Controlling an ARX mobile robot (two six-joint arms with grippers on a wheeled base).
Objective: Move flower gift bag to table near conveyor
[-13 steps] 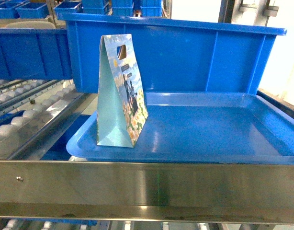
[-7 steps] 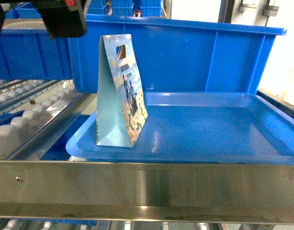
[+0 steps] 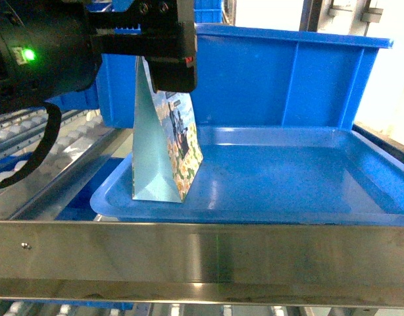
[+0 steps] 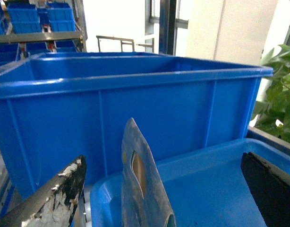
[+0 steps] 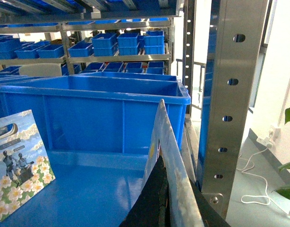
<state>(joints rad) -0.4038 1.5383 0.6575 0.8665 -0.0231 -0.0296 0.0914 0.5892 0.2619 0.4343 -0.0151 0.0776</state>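
The flower gift bag (image 3: 166, 151) stands upright at the left end of a blue tray (image 3: 287, 178); its printed face also shows in the right wrist view (image 5: 20, 163). My left gripper (image 3: 164, 72) hangs at the bag's top, open. In the left wrist view the bag's handle edge (image 4: 140, 189) rises between the two spread fingers of that gripper (image 4: 164, 161) without touching either. My right gripper (image 5: 171, 189) is shut on the thin blue-grey edge of another paper bag (image 5: 168, 142); it does not show in the head view. The table is out of view.
A large blue bin (image 3: 274, 79) stands right behind the tray. The conveyor's white rollers (image 3: 77, 135) run along the left, partly behind my left arm. A shiny steel rail (image 3: 202, 253) crosses the front. A steel upright (image 5: 230, 94) stands close to the right gripper.
My left arm has come in from the upper left and now sits over the bag's top. The bag has not moved.
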